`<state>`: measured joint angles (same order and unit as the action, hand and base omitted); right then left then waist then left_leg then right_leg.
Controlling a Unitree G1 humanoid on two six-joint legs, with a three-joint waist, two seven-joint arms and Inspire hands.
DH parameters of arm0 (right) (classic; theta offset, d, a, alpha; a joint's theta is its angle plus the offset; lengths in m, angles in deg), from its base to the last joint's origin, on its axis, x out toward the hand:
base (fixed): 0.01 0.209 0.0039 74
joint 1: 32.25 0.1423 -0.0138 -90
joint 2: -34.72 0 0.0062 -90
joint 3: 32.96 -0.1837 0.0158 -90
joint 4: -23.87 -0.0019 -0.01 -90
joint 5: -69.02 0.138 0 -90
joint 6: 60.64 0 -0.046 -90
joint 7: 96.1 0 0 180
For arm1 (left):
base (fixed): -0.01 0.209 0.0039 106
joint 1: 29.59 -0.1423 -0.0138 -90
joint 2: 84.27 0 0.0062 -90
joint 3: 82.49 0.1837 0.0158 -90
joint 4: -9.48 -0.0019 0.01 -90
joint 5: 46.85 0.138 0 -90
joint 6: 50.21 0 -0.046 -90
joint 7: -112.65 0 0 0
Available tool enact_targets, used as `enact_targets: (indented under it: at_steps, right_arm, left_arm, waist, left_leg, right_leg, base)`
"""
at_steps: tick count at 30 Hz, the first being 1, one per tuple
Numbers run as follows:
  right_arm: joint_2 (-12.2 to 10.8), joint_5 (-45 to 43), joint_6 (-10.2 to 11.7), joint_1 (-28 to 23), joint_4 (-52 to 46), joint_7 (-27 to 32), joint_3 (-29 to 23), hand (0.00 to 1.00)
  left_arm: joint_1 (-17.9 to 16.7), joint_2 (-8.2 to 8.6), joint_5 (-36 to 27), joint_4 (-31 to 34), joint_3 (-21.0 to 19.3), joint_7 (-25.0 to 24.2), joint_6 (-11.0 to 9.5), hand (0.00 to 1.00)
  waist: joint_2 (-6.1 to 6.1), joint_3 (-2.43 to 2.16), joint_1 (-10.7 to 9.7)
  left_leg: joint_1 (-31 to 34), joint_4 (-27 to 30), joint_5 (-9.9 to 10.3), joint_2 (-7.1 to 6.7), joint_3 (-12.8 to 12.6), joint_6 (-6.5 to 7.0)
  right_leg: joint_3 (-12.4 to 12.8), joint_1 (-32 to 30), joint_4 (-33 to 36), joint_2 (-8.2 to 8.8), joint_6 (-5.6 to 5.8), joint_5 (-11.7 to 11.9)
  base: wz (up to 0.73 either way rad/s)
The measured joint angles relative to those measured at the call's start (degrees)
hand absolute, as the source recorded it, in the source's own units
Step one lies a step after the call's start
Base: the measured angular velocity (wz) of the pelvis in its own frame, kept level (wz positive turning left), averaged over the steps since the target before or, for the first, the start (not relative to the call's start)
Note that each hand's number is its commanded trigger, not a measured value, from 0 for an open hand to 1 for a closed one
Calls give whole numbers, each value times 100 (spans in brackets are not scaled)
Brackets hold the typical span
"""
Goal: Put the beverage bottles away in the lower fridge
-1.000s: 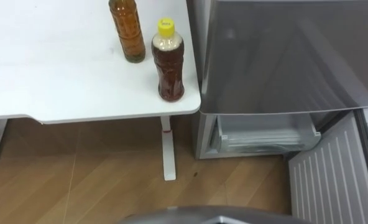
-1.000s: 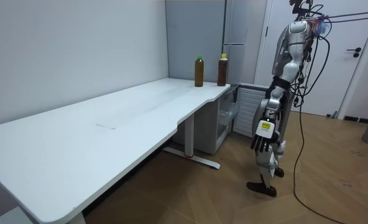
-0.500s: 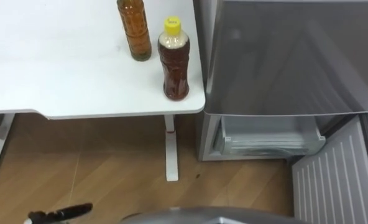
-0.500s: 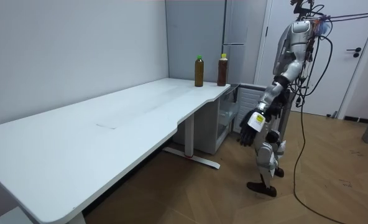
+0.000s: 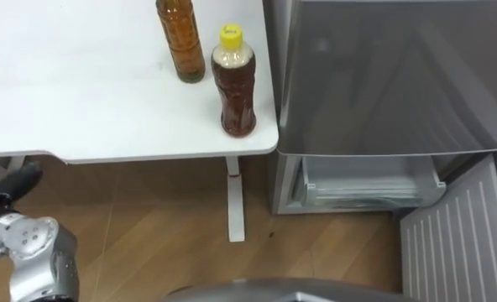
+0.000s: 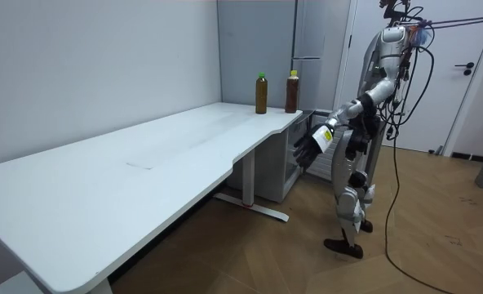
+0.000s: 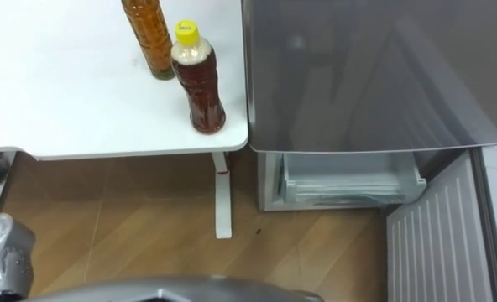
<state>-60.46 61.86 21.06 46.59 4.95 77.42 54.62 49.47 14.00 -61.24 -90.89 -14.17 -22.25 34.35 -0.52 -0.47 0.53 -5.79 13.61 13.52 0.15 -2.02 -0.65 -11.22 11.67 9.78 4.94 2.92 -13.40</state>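
Drinks (image 5: pixel 234 84) at table (image 5: pixel 64 109) edge beside fridge (image 5: pixel 383 75).

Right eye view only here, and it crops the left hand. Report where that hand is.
Observer: The left hand hovers, open, off the table's corner, apart from the yellow-capped bottle.
Operator: Now give me the rear bottle's cap colour; my view cuts it off.
Observer: The rear bottle has a green cap.
Operator: Say where the robot stands.
Observer: On the wood floor, by the open lower fridge door.
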Motion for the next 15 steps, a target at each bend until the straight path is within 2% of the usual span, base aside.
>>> enact_targets:
  at_steps: [4,10,15]
  right_arm:
    - [-34,-14,50,-27,23,-51,0,0]
    - [-18,-35,99,-48,46,-193,4,0]
    - [-50,-38,143,-6,269,-299,-2,0]
  left_arm:
    - [1,-2,200,627,0,88,-102,0]
    - [12,-2,1043,1549,55,22,-152,0]
    - [24,-8,1287,2583,480,-370,-212,0]
  waist:
    - [15,10,-6]
    - [56,46,-37]
    - [62,51,-46]
  left_leg:
    - [11,6,0,-3,73,-1]
    - [18,6,1,-1,92,-1]
    - [45,15,0,-3,88,-1]
  right_leg:
    - [-59,14,-2,-4,0,0]
    - [-45,24,1,-10,-6,3]
    - [-50,32,-9,-9,-9,5]
  base:
    - [6]
    - [0]
    - [0]
